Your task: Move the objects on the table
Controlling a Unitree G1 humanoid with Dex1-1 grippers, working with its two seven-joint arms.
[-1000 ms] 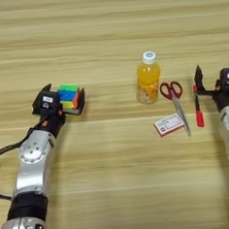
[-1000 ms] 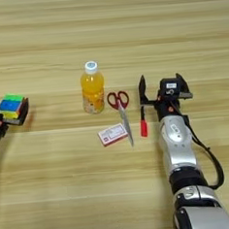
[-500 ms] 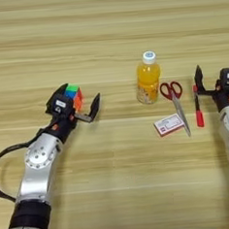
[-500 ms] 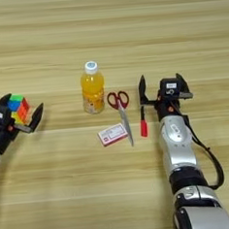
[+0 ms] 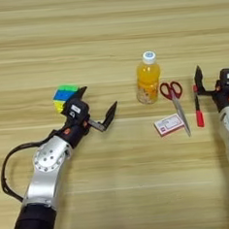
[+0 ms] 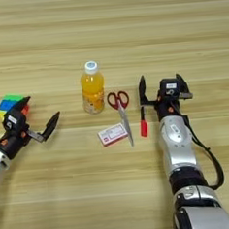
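On the table (image 5: 105, 29), a multicoloured puzzle cube (image 5: 64, 95) sits at the left. My left gripper (image 5: 96, 104) is open just right of it. One finger is by the cube's right side and the other points right, with nothing between them. An orange juice bottle (image 5: 148, 79) stands upright at the centre. To its right lie red-handled scissors (image 5: 176, 102), with a red-and-white card packet (image 5: 169, 124) in front of them. A red pen (image 6: 143, 123) lies to the right of the scissors. My right gripper (image 6: 161, 80) is open, its left finger over the pen's far end.
A black cable (image 5: 13, 163) loops beside my left forearm, and another (image 6: 210, 162) runs along my right forearm. Bare wood stretches across the far half of the table and between the two arms at the front.
My left gripper has swung right, from left of the cube to its right side, and its fingers have stayed wide open. The cube has barely shifted. The right arm has not moved.
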